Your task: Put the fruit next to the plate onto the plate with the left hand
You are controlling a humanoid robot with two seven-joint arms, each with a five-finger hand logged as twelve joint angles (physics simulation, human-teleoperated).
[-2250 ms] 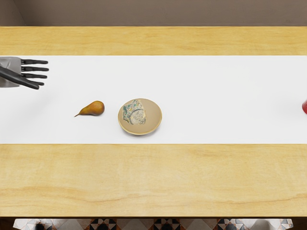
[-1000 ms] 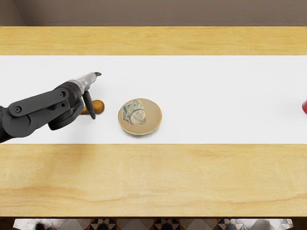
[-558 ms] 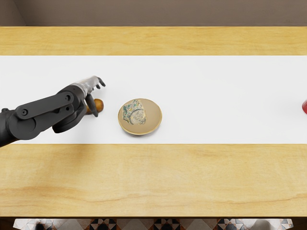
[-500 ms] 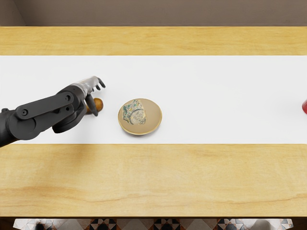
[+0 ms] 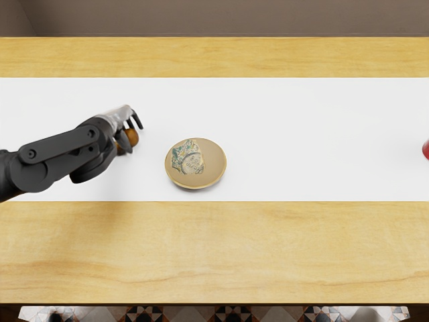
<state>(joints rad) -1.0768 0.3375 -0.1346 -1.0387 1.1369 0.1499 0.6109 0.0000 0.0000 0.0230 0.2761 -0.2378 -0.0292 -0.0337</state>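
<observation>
A brown pear [image 5: 132, 138] shows only as a small patch under my left hand [image 5: 127, 129], whose dark fingers are curled around it. The hand and pear sit on the white runner, a short way left of the tan plate [image 5: 220, 169] with a patterned patch in its bowl. The plate holds nothing. The left arm reaches in from the left edge and hides most of the fruit. I cannot tell whether the pear is off the cloth. The right arm is out of view.
A white runner [image 5: 301, 134] crosses the wooden table [image 5: 214, 248]. A red object [image 5: 425, 149] peeks in at the right edge, far from the plate.
The left hand came down over the pear and its fingers curled shut on it. Since half a second ago the hand and pear have shifted slightly up and left in the picture.
</observation>
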